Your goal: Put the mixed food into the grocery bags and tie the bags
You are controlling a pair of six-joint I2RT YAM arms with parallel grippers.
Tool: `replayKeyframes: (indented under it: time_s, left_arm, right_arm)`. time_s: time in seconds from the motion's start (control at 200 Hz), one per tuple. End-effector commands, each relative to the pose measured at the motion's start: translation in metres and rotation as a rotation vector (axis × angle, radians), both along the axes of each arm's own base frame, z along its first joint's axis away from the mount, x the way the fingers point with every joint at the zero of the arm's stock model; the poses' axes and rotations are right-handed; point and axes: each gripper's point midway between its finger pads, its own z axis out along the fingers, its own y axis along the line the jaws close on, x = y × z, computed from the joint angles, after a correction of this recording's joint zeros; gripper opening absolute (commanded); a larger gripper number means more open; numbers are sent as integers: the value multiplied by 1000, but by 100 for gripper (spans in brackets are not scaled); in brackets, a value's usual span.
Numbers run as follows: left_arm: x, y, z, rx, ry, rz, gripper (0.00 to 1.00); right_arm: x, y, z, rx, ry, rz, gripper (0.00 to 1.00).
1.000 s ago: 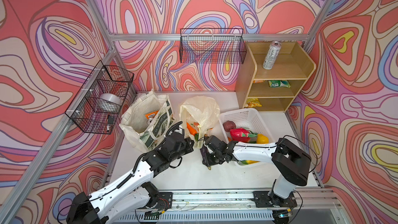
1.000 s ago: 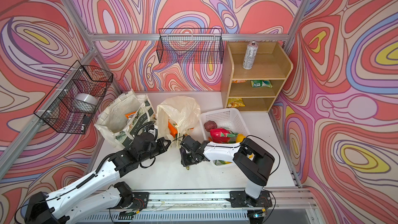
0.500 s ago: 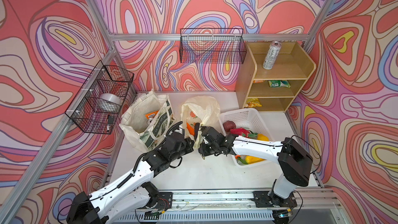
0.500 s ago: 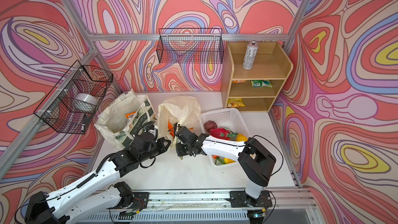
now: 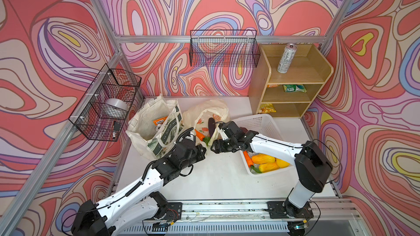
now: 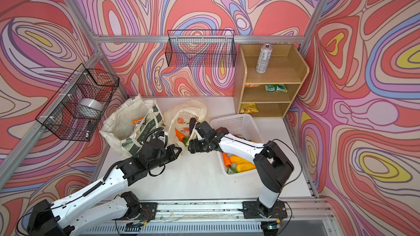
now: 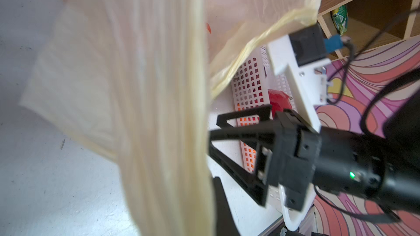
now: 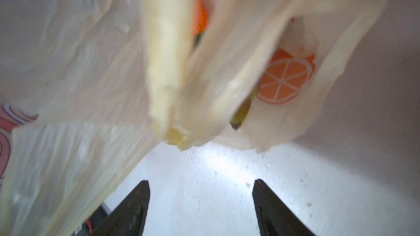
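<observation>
Open, empty right claw [image 8: 201,185] faces plastic bag [image 5: 211,107] mouth just ahead; closed left claw [image 5: 203,150] pinches its near rim; food basket [image 5: 255,121] nearer right arm.

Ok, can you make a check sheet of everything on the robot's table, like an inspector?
Surface: white table, no spills seen.
Job's things: plastic bag holds a toy carrot and a dark toy; canvas tote holds an orange packet; silver can, green packet and yellow packet sit on the wooden shelf; yellow toys wait in the white basket.
Clutter: tape roll in the left wire basket.
Pincers: left pincer shut on the plastic bag; right pincer open, holding nothing.
Cables: black cable loops by the left wrist.
Surroundings: back wire basket, swirly walls.
</observation>
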Motion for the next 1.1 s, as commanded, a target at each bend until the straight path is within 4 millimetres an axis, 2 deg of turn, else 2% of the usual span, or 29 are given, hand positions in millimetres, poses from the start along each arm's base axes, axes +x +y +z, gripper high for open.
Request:
replayKeyframes:
  time_s: [0.0,0.095,0.16,0.235,0.315,0.486,0.716,0.756,0.791,0.841,0.861,0.881,0.916,0.976,1.022,1.042,1.092]
  left_arm:
    - [1,-3,-4,-17,5,7,0]
    - [2,-3,-2,-17,4,7,0]
    - [2,-3,-1,-16,3,6,0]
    - [2,-4,0,-17,1,6,0]
    - [2,-4,-1,-17,4,4,0]
    - [2,-4,2,-17,0,5,0]
    - [1,-2,5,-14,-4,6,0]
    - [1,-1,5,-14,-5,7,0]
    - [1,-1,6,-16,-7,7,0]
    - [0,-1,7,-17,-8,5,0]
    - [0,-2,9,-18,-11,2,0]
    - [1,-1,11,-17,-17,4,0]
    - [1,-1,17,-17,-28,1,0]
    - [3,-4,38,-21,-66,-22,0]
    - [6,-8,65,-31,-108,-43,0]
    - [5,-8,70,-17,-107,-56,0]
    - [7,-13,103,-27,-150,-88,0]
  right_arm:
    - [-17,-10,34,64,-29,15,69]
    - [-21,-24,51,65,-66,-20,62]
    - [-18,-31,60,52,-97,-51,62]
    - [-7,-36,68,20,-141,-92,73]
    - [8,-44,68,-42,-182,-149,81]
    - [35,-44,41,-169,-205,-194,85]
    - [58,-39,1,-253,-212,-203,82]
    - [61,-37,-6,-259,-210,-191,76]
    - [63,-34,-9,-253,-207,-172,64]
    - [65,-30,-8,-237,-209,-148,29]
    - [65,-28,-5,-224,-212,-135,12]
    - [64,-25,0,-210,-219,-117,0]
    - [63,-22,12,-184,-234,-97,0]
    - [57,-13,47,-109,-258,-47,0]
    - [51,-6,77,-44,-265,-5,0]
    - [47,-3,89,-20,-268,17,0]
    - [38,5,126,50,-279,72,0]
